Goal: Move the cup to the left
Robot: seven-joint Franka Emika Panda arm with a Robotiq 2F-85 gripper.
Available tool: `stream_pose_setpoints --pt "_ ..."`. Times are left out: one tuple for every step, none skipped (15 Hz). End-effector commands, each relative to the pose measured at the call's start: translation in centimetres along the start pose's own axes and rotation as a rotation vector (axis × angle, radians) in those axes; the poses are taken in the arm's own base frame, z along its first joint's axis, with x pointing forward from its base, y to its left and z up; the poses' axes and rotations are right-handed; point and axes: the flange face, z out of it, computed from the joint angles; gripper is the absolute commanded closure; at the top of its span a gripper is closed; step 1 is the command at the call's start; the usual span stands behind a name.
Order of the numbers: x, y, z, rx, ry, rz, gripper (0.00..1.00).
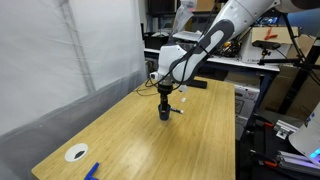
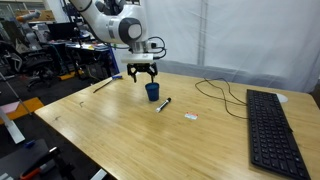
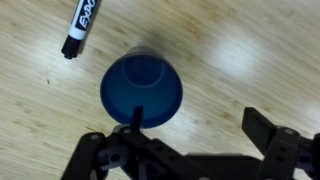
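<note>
Here, in the wrist view, the gripper is spread wide and holds nothing. The cup stands upright on the table, seen from above with its mouth open. It sits off to one side of the gap, with one finger overlapping its rim; I cannot tell whether they touch. Just beyond the cup lies a black marker, apart from it.

This view shows nothing of the wider table. In an exterior view the keyboard lies nearest the camera, with a cable behind it and a small white scrap on the wood. Farther in, the marker lies just beside the cup, and the gripper hangs above and a little to the side of it, jaws apart and pointing down.

In the exterior view from the opposite end a white disc and a small blue flat thing appear, close to the camera and well apart from the cup. There the gripper seems directly over the cup, and the keyboard is partly visible at the far end of the table.
</note>
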Motion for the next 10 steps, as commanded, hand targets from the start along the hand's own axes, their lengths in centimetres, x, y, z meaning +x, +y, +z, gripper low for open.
stream_pose_setpoints --pt "0.99 0.75 0.88 -0.047 0.028 0.018 0.00" --pt "1.12 0.83 0.98 -0.053 0.023 0.020 0.00" --pt "1.25 0.83 0.90 -0.055 0.015 0.030 0.00" --pt "1.42 0.84 0.76 -0.054 0.009 0.038 0.00" --pt "1.39 0.81 0.56 -0.045 -0.005 0.058 0.00" --pt "1.36 0.83 0.37 -0.040 -0.017 0.077 0.00" --pt "1.23 0.81 0.24 -0.036 -0.026 0.098 0.00" --pt "1.08 0.78 0.13 -0.025 -0.035 0.114 0.00" --pt "0.87 0.69 0.09 -0.013 -0.053 0.137 0.00" --pt "0.60 0.65 0.13 0.000 -0.070 0.156 0.00"
